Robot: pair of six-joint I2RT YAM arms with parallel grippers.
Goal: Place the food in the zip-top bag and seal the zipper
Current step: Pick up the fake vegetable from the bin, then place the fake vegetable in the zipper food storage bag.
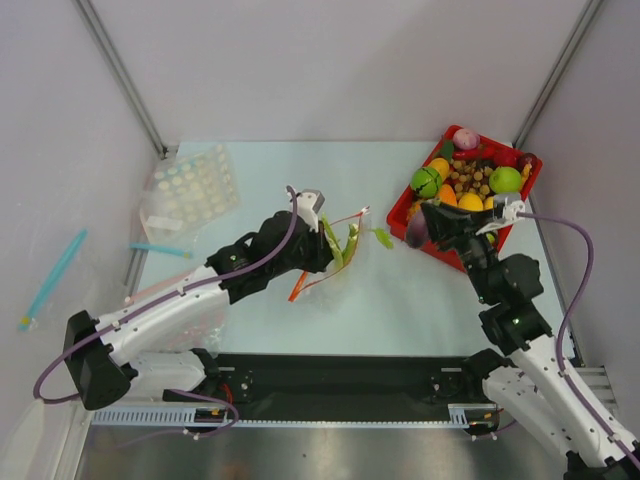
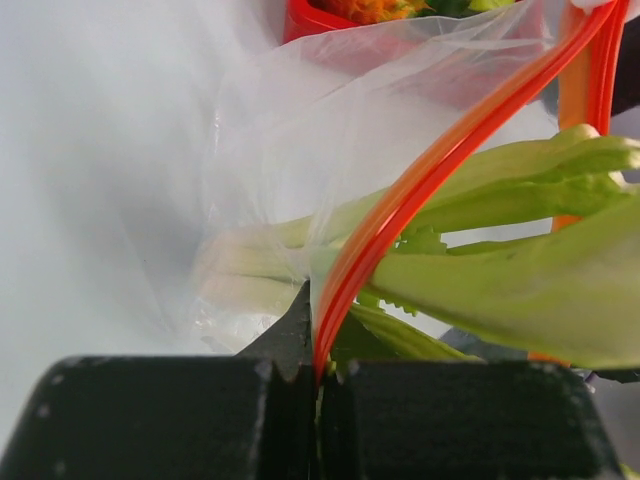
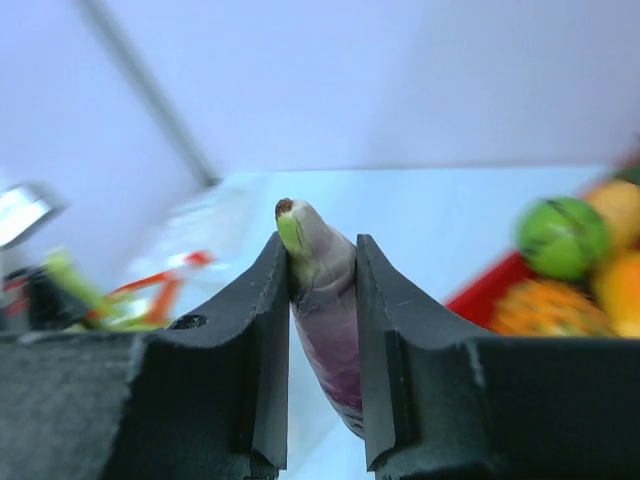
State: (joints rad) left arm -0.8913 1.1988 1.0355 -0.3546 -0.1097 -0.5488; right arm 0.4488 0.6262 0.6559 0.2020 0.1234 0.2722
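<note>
From above, the zip-top bag (image 1: pixel 325 265) is held mid-desk, and the celery stalks crowd its mouth, so the eggplant (image 1: pixel 417 228) to its right could jam there. In the left wrist view the left jaws pinch only the thin zipper (image 2: pixel 430 178), which may slip. In the right wrist view the right jaws clamp the tapered eggplant, which could squirt free.

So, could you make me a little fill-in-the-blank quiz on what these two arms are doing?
The right end effector is shut on a purple ____.
The left end effector pinches the zip-top bag by its zipper, with a green-leaved ____ sticking out of its mouth.
Other toy food fills a ____ bin.
Missing: eggplant; celery; red.
</note>
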